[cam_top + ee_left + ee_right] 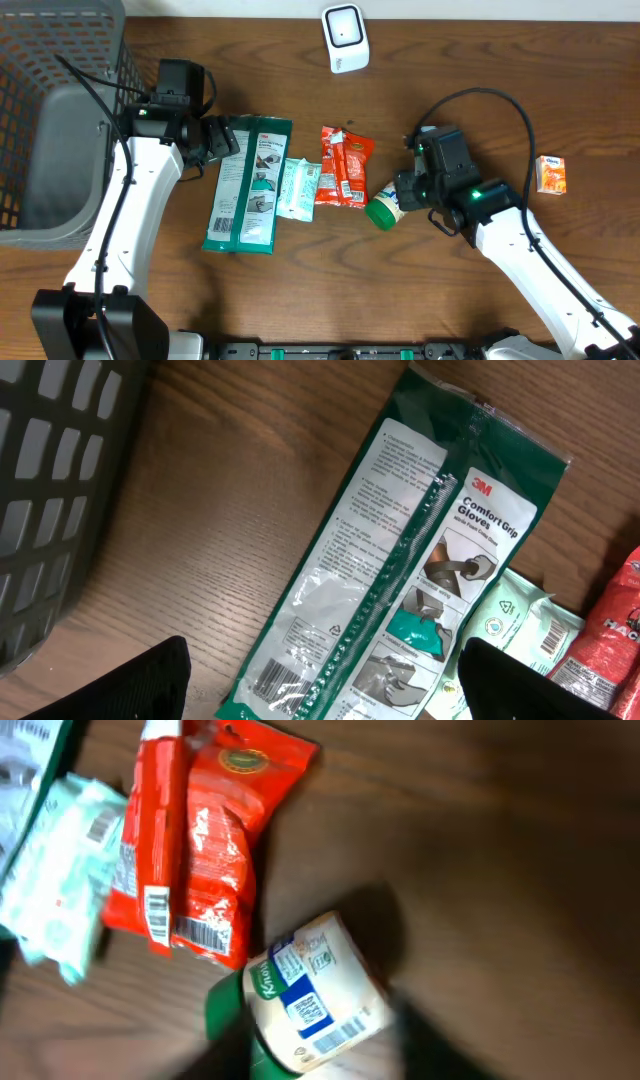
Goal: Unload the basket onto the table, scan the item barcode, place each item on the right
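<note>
A: Right wrist view is partly blurred. Anything readable?
B: The jar (312,992), on its side on the table (470,60). Cream body, blue-and-white label with a barcode strip facing up. Its green lid is cut by the bottom edge. The fingers are lost in dark smear down there.
A: So is the right gripper (404,194) clamped or not?
B: Cannot tell. Overhead puts it right at the jar's base end, but the wrist body covers the contact.
A: Where's the jar against the rest?
B: Just beside the lower right corner of the red snack packets (345,166), and well below the scanner (345,38), which sits at the top edge, centre.
A: And the left gripper (330,695)?
B: Fingers wide apart with nothing between them. Only the two black fingertips (160,685) show, in the bottom corners. It hangs over the top left end of the green gloves pack (250,185), close to the basket (60,60).
A: Is the basket whole?
B: No, the left edge cuts it off, and the left arm crosses its near corner.
A: What else is there?
B: A pale wipes packet (298,188) between the gloves pack and the red packets, touching both. An orange box (551,174) sits far right, well apart from the jar, its print too small to read.
</note>
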You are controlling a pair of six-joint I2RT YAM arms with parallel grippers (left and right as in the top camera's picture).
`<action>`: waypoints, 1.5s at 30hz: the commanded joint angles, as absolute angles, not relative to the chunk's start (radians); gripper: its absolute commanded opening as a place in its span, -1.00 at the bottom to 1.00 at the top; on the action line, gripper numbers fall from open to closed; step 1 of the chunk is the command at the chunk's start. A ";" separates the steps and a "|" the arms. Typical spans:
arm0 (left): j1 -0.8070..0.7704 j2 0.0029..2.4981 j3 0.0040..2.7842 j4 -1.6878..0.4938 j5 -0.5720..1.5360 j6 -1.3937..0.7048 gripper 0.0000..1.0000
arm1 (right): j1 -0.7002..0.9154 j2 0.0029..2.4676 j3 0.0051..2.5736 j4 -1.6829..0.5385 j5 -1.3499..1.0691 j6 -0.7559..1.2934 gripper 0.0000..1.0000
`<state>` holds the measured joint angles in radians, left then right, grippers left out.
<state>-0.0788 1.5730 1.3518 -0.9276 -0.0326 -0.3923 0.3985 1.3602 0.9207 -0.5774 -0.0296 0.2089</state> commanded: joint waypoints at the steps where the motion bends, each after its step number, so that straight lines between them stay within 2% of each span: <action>1: -0.075 1.569 1.369 -0.931 -0.046 -0.387 0.72 | 0.392 1.383 0.931 -0.557 -0.044 0.114 -0.85; 4: -0.075 1.569 1.369 -0.931 -0.046 -0.387 0.72 | 0.400 1.393 0.931 -0.548 -0.124 0.196 -0.75; 7: -0.075 1.569 1.369 -0.931 -0.046 -0.387 0.72 | 0.428 1.396 0.931 -0.544 -0.169 0.205 -0.46; 10: -0.075 1.569 1.369 -0.931 -0.046 -0.387 0.72 | 0.459 1.396 0.930 -0.549 -0.165 0.254 -0.27; 13: -0.075 1.569 1.369 -0.931 -0.046 -0.387 0.72 | 0.494 1.396 0.927 -0.570 -0.158 0.477 -0.21; 18: -0.075 1.569 1.369 -0.931 -0.046 -0.387 0.72 | 0.525 1.396 0.927 -0.671 -0.077 0.763 0.19; 20: -0.075 1.569 1.369 -0.931 -0.046 -0.387 0.72 | 0.525 1.396 0.927 -0.710 -0.079 0.897 0.30; 21: -0.075 1.569 1.369 -0.931 -0.046 -0.387 0.72 | 0.525 1.396 0.927 -0.725 -0.079 0.951 0.39; 22: -0.075 1.569 1.369 -0.931 -0.046 -0.387 0.72 | 0.525 1.396 0.926 -0.738 -0.079 1.006 0.63; 23: -0.075 1.569 1.369 -0.931 -0.046 -0.387 0.72 | 0.525 1.396 0.923 -0.746 -0.079 1.064 0.71; 26: -0.075 1.569 1.369 -0.931 -0.046 -0.387 0.72 | 0.527 1.398 0.909 -0.735 -0.067 1.161 0.75; 30: -0.075 1.569 1.369 -0.931 -0.046 -0.387 0.72 | 0.552 1.403 0.868 -0.676 -0.017 1.288 0.96; 42: -0.075 1.569 1.369 -0.931 -0.046 -0.387 0.72 | 0.631 1.520 0.848 -0.604 0.101 1.422 0.98; 45: -0.075 1.569 1.369 -0.931 -0.046 -0.387 0.72 | 0.632 1.569 0.848 -0.570 0.099 1.424 0.86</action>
<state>-0.0788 1.5730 1.3518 -0.9276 -0.0326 -0.3923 0.6235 1.5261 0.8566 -0.5873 0.0528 1.3857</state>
